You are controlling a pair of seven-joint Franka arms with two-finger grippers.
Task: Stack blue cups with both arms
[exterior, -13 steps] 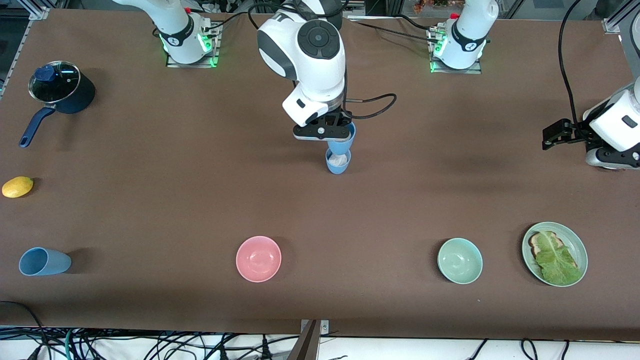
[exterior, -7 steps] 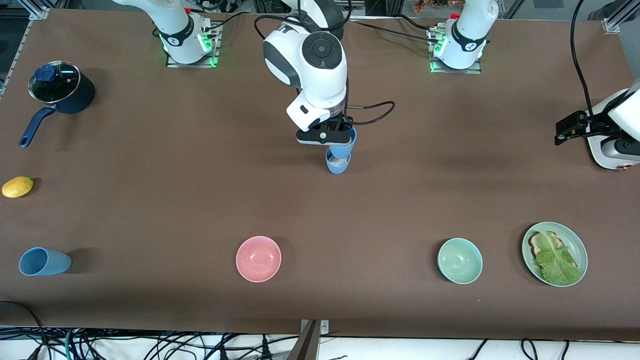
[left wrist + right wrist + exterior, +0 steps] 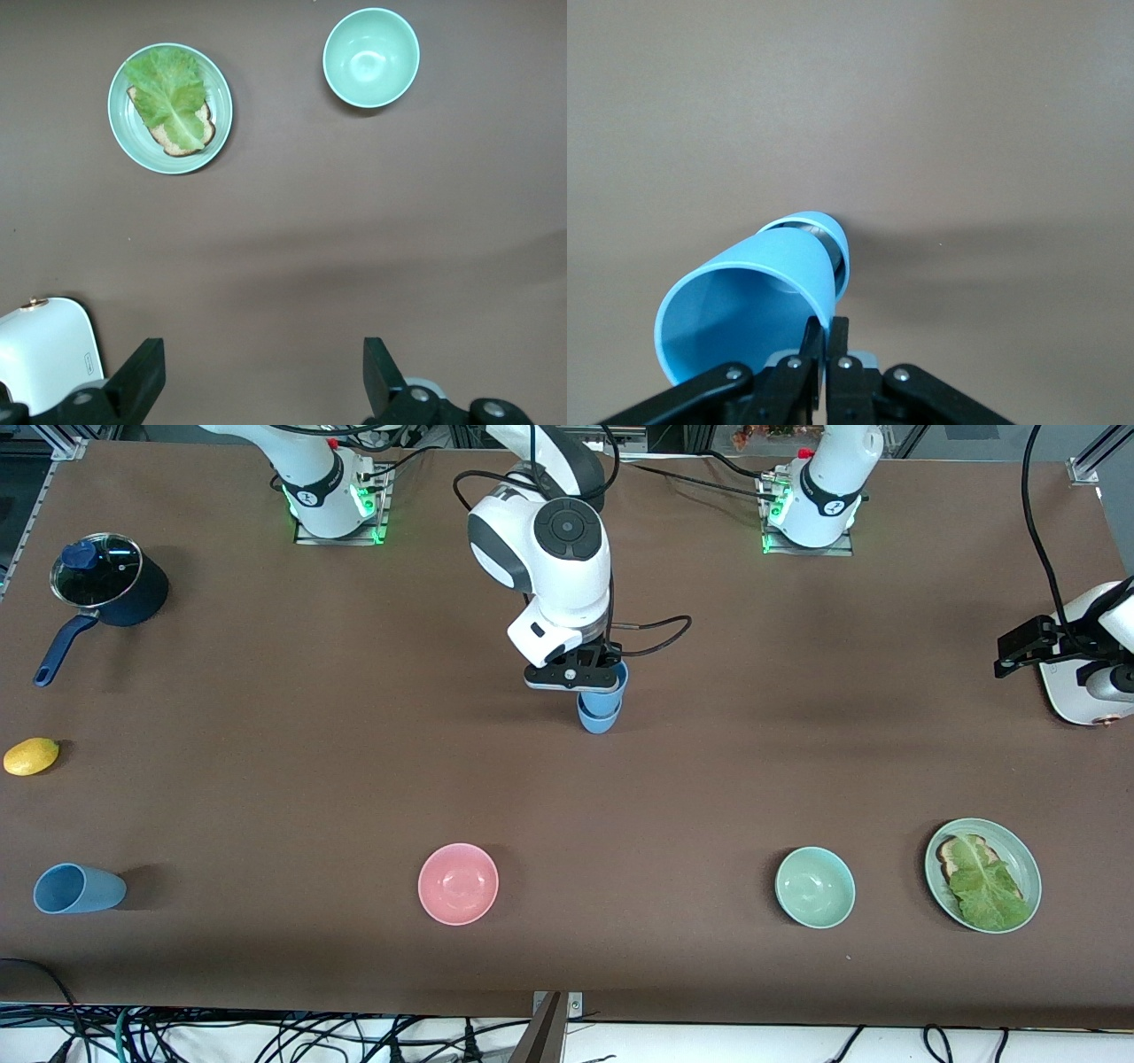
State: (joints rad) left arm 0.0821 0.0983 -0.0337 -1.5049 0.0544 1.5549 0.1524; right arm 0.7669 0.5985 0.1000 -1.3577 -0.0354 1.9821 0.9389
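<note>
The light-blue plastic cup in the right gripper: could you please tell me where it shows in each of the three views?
Front view: the light-blue plastic cup sits mid-table under the right gripper, going into a second standing blue cup.
Left wrist view: not in it.
Right wrist view: large and low, its rim pinched by the right gripper's fingers.
Shared landmark: the brown tabletop.

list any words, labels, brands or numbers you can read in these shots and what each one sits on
No text can be read with certainty.
Small dark marks on the black bands of the two arm bases: too small to read.
Small mark on the white appliance near the left claw: too blurred to read.
The blue cup pinched in the right claw, the standing cup it enters, the bowls and the plate: no print visible.
</note>
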